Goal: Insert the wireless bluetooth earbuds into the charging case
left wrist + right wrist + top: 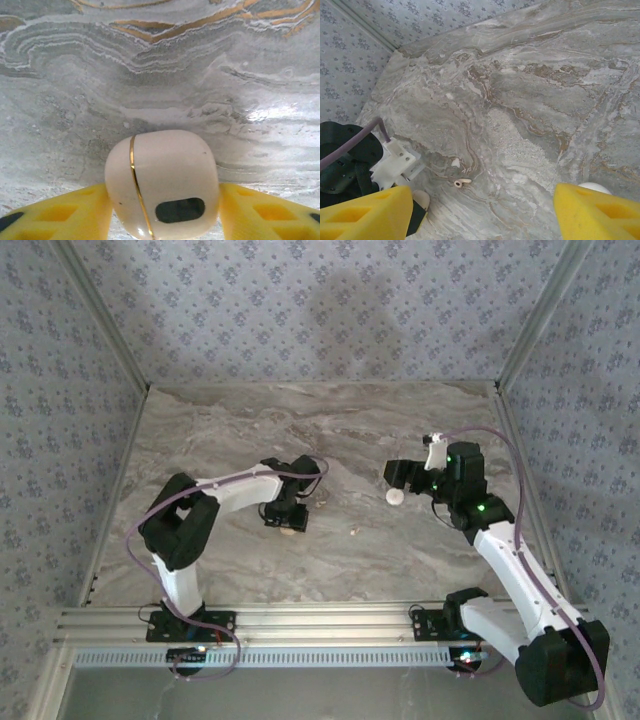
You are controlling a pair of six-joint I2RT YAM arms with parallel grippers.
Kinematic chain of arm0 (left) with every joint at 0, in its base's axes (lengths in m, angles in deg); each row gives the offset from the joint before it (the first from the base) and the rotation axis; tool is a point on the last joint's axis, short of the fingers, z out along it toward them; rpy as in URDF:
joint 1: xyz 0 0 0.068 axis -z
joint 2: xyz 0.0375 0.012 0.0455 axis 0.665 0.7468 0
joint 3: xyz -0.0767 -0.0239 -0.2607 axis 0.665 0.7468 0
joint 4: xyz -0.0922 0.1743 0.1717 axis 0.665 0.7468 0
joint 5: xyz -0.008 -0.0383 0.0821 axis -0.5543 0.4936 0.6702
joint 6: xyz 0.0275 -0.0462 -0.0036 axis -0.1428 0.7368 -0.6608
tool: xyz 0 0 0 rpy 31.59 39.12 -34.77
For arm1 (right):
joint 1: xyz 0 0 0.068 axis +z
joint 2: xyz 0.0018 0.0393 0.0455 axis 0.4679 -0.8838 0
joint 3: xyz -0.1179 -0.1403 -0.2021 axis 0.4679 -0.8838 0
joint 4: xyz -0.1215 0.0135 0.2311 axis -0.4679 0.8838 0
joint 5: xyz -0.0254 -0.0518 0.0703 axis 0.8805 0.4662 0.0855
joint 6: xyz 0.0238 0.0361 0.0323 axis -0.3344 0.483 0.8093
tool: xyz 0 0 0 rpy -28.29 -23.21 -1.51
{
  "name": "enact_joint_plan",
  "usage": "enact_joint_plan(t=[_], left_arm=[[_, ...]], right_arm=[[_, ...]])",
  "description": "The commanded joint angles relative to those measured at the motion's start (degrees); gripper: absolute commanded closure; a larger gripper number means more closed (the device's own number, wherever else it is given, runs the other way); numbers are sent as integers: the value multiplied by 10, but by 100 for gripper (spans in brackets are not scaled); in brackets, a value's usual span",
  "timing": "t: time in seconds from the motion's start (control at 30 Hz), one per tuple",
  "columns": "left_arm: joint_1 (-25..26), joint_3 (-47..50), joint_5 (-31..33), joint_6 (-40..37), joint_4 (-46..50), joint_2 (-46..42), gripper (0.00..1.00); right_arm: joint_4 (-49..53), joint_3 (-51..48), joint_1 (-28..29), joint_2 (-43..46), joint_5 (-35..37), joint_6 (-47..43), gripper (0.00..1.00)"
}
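The peach charging case, lid closed with a gold seam and a dark oval window, sits between the yellow fingers of my left gripper. Both pads press its sides. From above, the left gripper is down on the table over the case. One small pale earbud lies loose on the marble, right of the case, and shows in the top view as a speck. My right gripper hovers above the table with its jaws wide apart and nothing between them.
A white round disc lies just below the right gripper, its edge showing by the right finger. The marble table has patterned walls on three sides. The left arm's black wrist sits near the earbud.
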Motion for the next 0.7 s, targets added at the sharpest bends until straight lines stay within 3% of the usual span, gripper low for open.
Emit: enact_joint_plan(t=[0.0,0.27,0.5,0.67], left_arm=[[5,5,10,1,3,-12,52],[6,-9,13,-93,1,-23,59],[18,-7,-12,-288,-29,-111,59],[19,-4,-28,-391,-40,-172,59]], right_arm=[[-4,4,-3,2,-9,9,24],[18,6,-6,9,-38,-2,24],[103,47,-39,-36,-180,-27,26],[172,85,-50,-99,-261,-36,34]])
